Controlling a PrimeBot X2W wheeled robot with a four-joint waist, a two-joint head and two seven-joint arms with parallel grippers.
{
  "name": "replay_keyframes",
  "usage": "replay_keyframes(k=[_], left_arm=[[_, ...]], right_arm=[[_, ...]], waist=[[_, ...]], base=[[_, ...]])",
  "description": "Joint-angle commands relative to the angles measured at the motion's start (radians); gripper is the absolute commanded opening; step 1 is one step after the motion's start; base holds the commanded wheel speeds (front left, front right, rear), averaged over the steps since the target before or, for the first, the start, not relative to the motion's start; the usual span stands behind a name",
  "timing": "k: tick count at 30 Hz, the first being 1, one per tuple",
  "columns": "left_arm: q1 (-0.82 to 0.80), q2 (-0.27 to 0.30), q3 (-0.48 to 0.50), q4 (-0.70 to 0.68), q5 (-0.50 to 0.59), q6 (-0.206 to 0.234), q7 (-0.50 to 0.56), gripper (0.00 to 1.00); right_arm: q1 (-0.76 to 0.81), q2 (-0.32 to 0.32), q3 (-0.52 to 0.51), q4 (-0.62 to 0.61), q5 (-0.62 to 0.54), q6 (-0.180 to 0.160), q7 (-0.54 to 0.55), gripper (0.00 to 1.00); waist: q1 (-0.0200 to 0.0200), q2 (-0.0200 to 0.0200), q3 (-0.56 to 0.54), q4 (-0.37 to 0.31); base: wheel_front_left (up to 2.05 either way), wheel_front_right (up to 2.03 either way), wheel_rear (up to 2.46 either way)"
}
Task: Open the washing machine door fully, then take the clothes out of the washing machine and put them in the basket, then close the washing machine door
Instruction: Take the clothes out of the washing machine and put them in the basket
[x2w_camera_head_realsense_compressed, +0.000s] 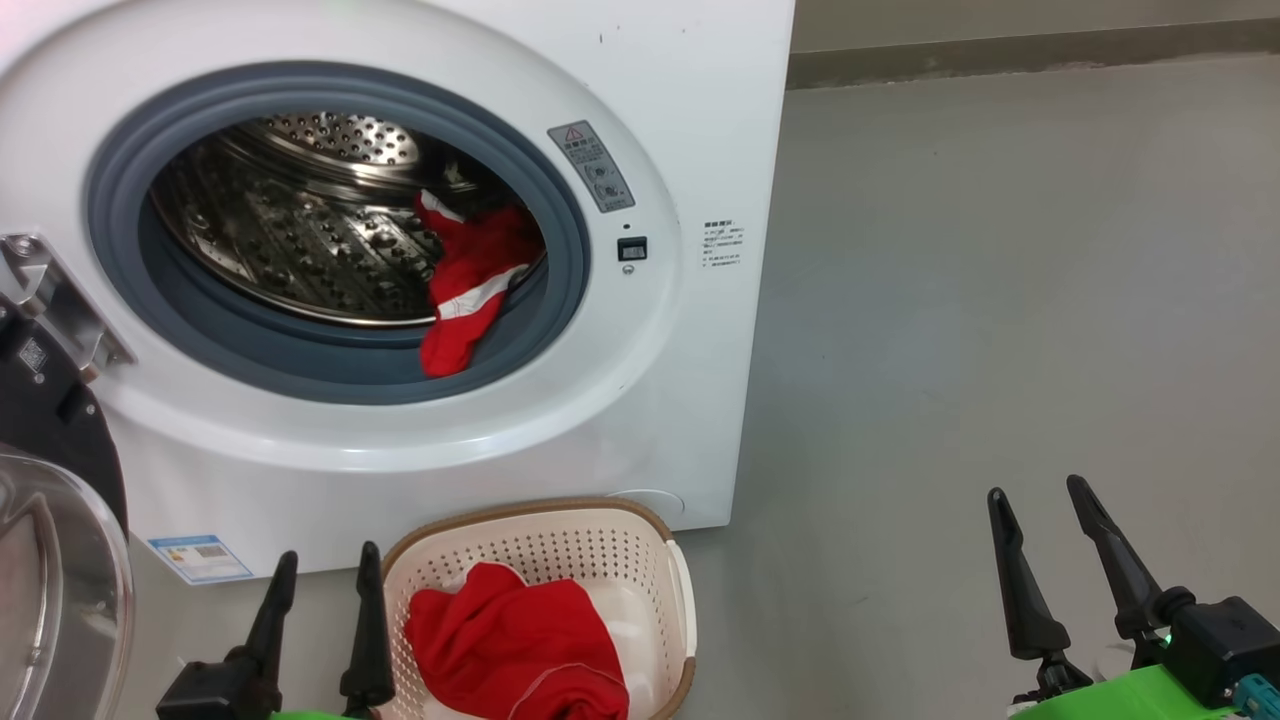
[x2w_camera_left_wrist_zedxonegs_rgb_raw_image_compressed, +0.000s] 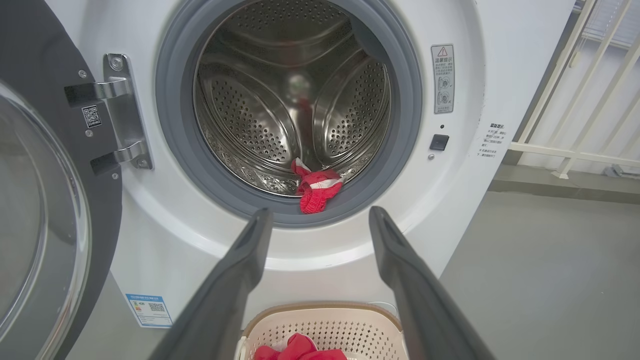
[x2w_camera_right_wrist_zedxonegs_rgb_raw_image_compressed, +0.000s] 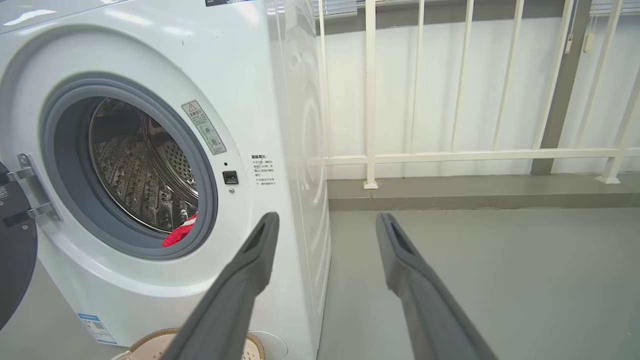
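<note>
Head view: door (x2w_camera_head_realsense_compressed: 55, 540) cropped at left; L gripper (x2w_camera_head_realsense_compressed: 329, 552), R gripper (x2w_camera_head_realsense_compressed: 1035, 487) spread, empty.

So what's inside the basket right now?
A red garment lies crumpled in the basket, covering most of its floor. Anything under it is hidden, as is the basket's near end, cut off by the picture's edge.

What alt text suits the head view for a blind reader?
An open washing machine holds a striped red garment at its drum's edge, door swung left. Below, a red garment lies in the basket; the left gripper and right gripper are open.
</note>
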Motion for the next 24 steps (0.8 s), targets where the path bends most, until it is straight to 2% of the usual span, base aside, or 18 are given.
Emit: replay_keyframes(k=[1, 15, 24], left_arm=[[-0.014, 0.011, 0.027, -0.027, 0.008, -0.001, -0.012, 1.0], [-0.048, 0.011, 0.005, -0.048, -0.017, -0.005, -0.012, 1.0], [-0.154, 0.011, 0.002, -0.01, -0.027, -0.018, -0.012, 1.0]], right_arm=[[-0.011, -0.011, 0.022, -0.03, 0.009, 0.005, -0.006, 1.0], [-0.032, -0.011, 0.025, -0.043, 0.022, 0.005, -0.006, 1.0], [-0.072, -0.011, 0.049, -0.05, 0.02, 0.005, -0.006, 1.0]], waist=[[0.0, 0.0, 0.004, 0.001], [0.0, 0.0, 0.064, -0.002], [0.0, 0.0, 0.152, -0.002]], base=[[0.0, 0.0, 0.0], [0.0, 0.0, 0.0], [0.0, 0.0, 0.0]])
